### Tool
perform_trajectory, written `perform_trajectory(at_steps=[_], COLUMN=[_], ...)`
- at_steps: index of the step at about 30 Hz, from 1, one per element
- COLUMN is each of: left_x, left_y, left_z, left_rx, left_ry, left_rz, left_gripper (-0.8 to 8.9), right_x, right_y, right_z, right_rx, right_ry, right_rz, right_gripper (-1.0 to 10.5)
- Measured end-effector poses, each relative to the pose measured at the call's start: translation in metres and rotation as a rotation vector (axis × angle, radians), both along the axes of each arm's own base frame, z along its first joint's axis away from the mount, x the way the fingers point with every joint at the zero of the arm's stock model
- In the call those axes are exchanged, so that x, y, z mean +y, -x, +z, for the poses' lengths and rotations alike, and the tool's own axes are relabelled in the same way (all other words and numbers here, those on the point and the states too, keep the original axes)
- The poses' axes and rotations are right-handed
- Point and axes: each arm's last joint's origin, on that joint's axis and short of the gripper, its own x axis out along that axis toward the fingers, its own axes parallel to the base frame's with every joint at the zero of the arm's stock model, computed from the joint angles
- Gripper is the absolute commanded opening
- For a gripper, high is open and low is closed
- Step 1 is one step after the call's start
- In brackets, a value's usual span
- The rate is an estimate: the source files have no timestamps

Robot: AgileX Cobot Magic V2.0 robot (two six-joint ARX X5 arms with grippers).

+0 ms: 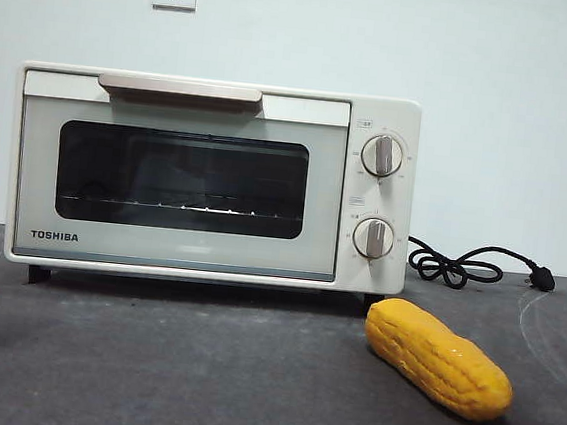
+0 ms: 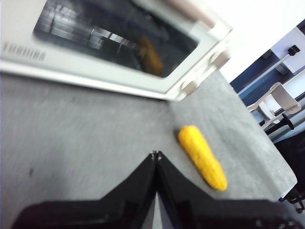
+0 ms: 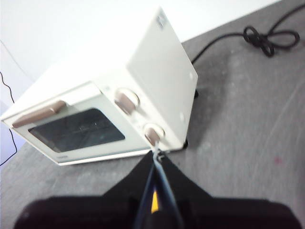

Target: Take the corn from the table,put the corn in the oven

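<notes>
Front view: corn (image 1: 438,359) lies on table (image 1: 148,370) before closed oven (image 1: 211,178); both grippers (image 2: 156,155) (image 3: 157,153) pinched together, empty.

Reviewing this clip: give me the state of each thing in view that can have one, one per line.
oven: door shut, rack inside bare, both knobs pointing straight up.
corn: lying on its side on the table, in front of the oven's knob end, untouched.
cord: unplugged, loosely knotted beside the oven.
left gripper: shut, empty, above the table near the corn.
right gripper: shut, empty.
</notes>
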Motion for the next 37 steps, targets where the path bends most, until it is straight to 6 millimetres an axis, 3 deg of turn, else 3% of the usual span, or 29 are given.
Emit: perform_trajectory(at_steps=[10, 15, 18, 20, 25, 31, 37], left_x=[-0.007, -0.017, -0.025, -0.030, -0.044, -0.052, -0.054], left_y=[-0.024, -0.042, -0.054, -0.060, -0.071, -0.073, -0.072], left_z=[0.084, 0.118, 0.130, 0.134, 0.142, 0.137, 0.137], left_rx=[0.006, 0.071, 0.100, 0.111, 0.113, 0.132, 0.129], left_ry=[-0.136, -0.233, -0.288, -0.319, -0.387, -0.436, -0.444], left_rz=[-0.086, -0.190, -0.253, -0.278, -0.305, -0.314, -0.322], left_gripper=[-0.05, -0.05, -0.05, -0.05, -0.05, -0.05, -0.05], right_x=[0.006, 0.013, 0.023, 0.031, 0.057, 0.087, 0.110], right_y=[-0.029, -0.046, -0.051, -0.054, -0.058, -0.061, -0.067], right_z=[0.052, 0.055, 0.053, 0.051, 0.037, 0.014, -0.012], right_rx=[-0.005, 0.082, 0.124, 0.140, 0.228, 0.350, 0.452], right_ry=[-0.025, -0.040, -0.032, -0.021, 0.056, 0.212, 0.358], right_rz=[0.221, 0.316, 0.372, 0.407, 0.445, 0.426, 0.397], right_gripper=[0.0, 1.5, 1.7, 1.7, 4.2, 5.1, 5.1])
